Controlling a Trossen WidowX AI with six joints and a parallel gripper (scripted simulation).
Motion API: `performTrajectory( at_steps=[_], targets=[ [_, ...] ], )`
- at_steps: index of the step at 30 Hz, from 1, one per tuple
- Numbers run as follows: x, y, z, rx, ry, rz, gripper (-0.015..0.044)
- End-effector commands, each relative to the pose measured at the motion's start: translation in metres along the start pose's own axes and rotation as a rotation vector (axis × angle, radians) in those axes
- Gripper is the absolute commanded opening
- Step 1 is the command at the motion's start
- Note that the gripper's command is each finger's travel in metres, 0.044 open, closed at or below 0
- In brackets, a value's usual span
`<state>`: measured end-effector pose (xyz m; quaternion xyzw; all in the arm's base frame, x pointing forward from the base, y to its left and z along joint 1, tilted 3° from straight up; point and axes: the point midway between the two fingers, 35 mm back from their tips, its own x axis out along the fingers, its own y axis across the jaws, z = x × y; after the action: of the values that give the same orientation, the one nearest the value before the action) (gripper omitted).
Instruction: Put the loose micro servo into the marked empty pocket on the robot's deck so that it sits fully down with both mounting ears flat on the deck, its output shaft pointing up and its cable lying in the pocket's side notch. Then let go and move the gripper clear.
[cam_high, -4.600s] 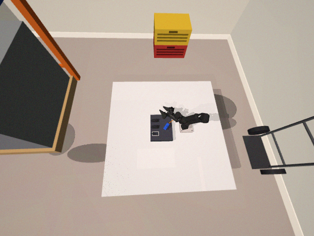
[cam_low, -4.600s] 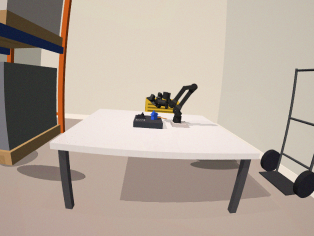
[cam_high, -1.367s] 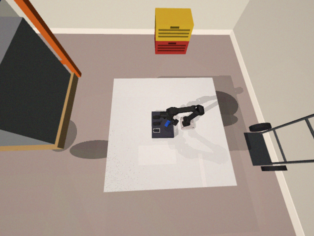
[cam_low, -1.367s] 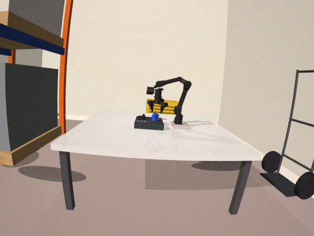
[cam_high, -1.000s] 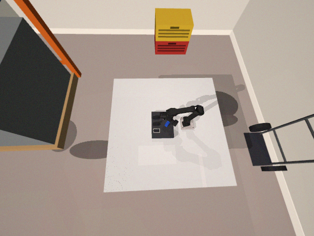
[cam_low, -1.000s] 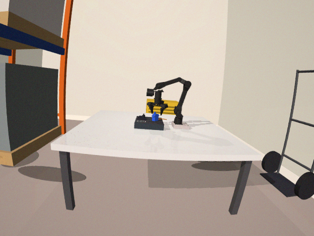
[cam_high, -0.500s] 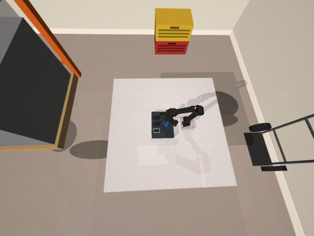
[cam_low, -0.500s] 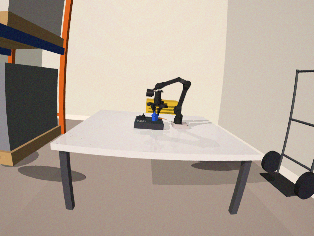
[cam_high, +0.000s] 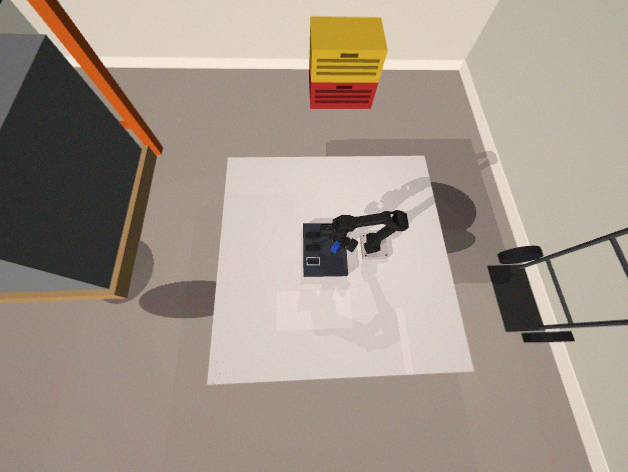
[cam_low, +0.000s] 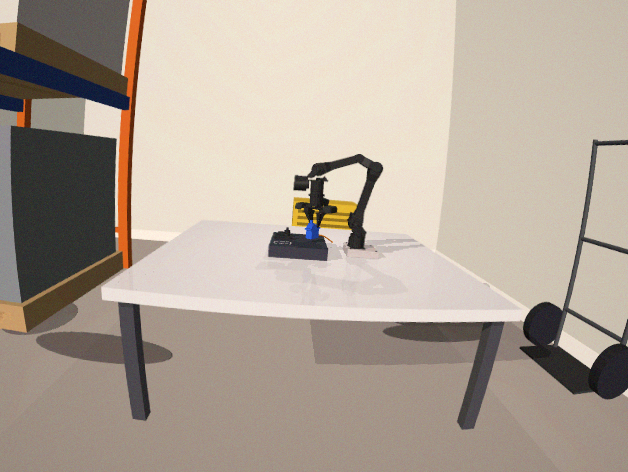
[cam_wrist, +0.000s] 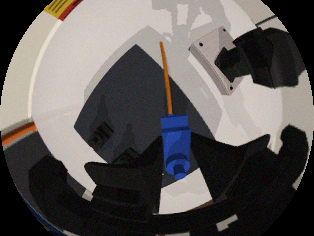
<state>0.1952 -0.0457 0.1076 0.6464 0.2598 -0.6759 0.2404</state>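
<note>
One blue servo (cam_high: 335, 247) (cam_low: 311, 231) (cam_wrist: 176, 142) is gripped by the end effector (cam_low: 313, 223) (cam_wrist: 174, 137), shaft up, over the dark deck (cam_high: 325, 267) (cam_low: 298, 250) (cam_wrist: 132, 85). Whether the deck is touched by it can't be told. Marked pocket (cam_high: 312, 261) unfilled, on the deck's side nearer the worktop's (cam_high: 253, 350) (cam_low: 213, 284) front edge, left of the servo. Orange cable (cam_low: 326, 239) (cam_wrist: 166, 75) pointed toward the back edge in wrist view. Deck and arm base (cam_high: 364, 255) (cam_low: 374, 253) (cam_wrist: 204, 62) set well in from all four corners.
</note>
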Motion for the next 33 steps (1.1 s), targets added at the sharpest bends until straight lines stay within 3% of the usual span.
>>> performTrajectory(
  at_steps=[1, 15, 33],
  targets=[
    [-0.014, -0.002, 0.001, 0.006, 0.015, 0.016, 0.0],
    [-0.014, -0.005, 0.003, 0.006, 0.015, 0.016, 0.0],
    [-0.015, 0.028, -0.025, 0.006, 0.017, 0.019, 0.0]
  ],
)
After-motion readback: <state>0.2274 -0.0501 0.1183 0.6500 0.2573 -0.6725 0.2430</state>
